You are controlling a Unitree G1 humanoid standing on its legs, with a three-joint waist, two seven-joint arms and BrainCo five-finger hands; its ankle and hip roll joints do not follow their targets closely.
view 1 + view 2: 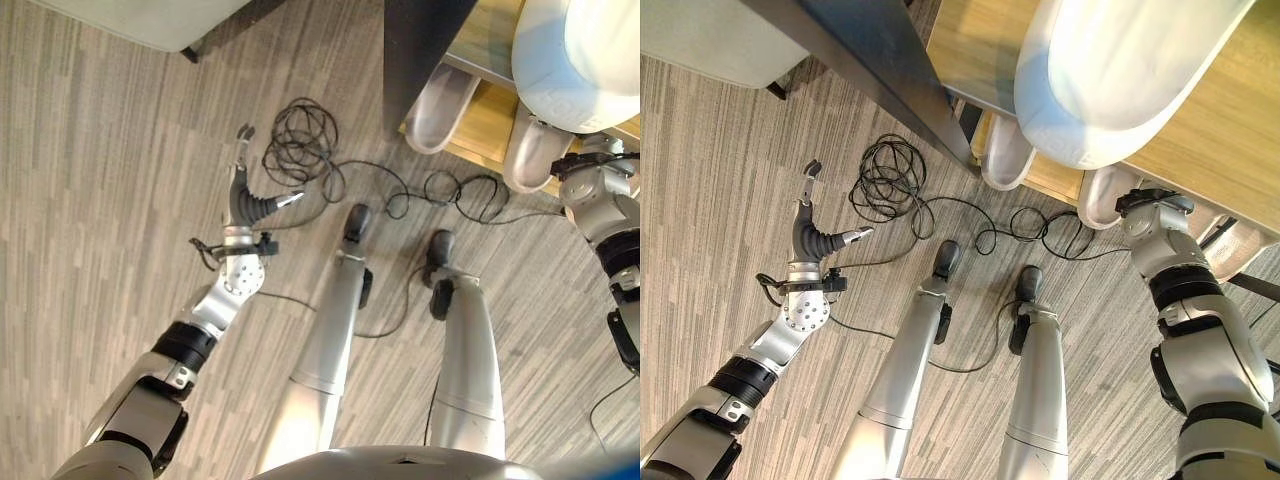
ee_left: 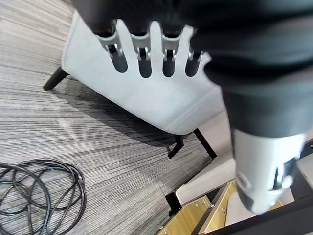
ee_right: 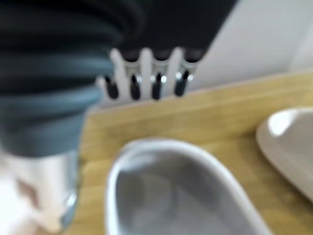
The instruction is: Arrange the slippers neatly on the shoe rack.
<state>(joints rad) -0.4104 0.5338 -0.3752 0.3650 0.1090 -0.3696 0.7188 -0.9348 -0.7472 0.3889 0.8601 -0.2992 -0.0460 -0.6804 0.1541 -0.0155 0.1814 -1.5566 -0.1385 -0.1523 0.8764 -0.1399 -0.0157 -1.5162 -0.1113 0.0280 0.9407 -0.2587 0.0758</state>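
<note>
We see smooth pale grey slippers (image 1: 1110, 70) with rounded toes on the light wooden shoe rack (image 1: 1240, 140) at upper right. Our right hand (image 3: 146, 78) hangs above one slipper, fingers straight. Our left hand (image 1: 812, 235) spreads open over striped grey carpet (image 1: 700, 180) at left.

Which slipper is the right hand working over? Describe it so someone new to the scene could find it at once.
Start at the wooden shoe rack beside the dark upright post. On its top shelf lies a large white slipper; the right hand hangs above it, with a second pale slipper alongside. Unlike the large slipper on top, the one under the hand lies on the lower shelf.
</note>
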